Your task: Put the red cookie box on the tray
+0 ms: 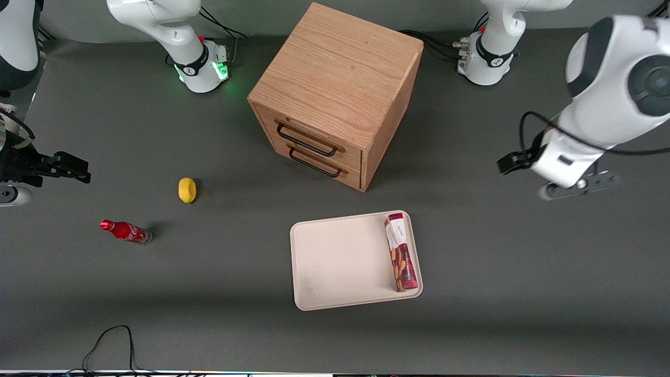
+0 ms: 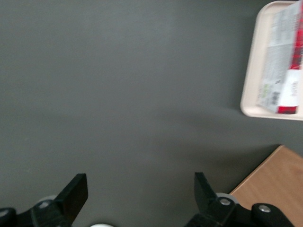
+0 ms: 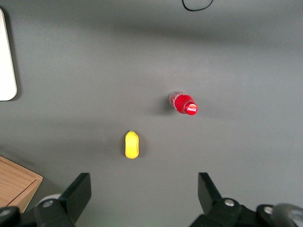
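The red cookie box [image 1: 401, 252] lies on the tray [image 1: 340, 262]. My gripper [image 2: 141, 195] hangs wide and empty above bare table, well apart.

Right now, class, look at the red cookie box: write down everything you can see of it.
The red cookie box is a long, narrow carton, seemingly cardboard, dark red with tan cookie pictures and one white end, which points toward the wooden drawer cabinet. It looks closed and undamaged. It lies on a long narrow side in the tray, along the rim of the short side toward the working arm's end of the table. Only the tray touches it; the gripper is open, empty and off the tray above bare table.
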Controlling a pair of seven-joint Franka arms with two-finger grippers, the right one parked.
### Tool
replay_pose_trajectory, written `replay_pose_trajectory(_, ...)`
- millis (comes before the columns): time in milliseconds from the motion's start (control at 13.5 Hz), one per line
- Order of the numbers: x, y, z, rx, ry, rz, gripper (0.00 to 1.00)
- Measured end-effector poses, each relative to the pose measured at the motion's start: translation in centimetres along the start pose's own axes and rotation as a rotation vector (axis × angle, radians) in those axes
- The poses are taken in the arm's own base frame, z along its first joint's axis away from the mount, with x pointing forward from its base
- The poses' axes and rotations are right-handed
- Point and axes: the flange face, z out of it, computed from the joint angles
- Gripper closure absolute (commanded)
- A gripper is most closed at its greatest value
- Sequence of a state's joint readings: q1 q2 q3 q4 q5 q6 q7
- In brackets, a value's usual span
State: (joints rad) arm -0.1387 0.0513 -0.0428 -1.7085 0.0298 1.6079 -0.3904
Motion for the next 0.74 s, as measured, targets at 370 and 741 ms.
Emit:
replay_pose_trajectory(370, 1.0, -10.7, -1.5, -0.021, -0.015, 0.018, 0.00)
replay_pose_trajectory(741, 0.8, -10.3, -2.6, -0.022, -0.008, 0.033, 0.00)
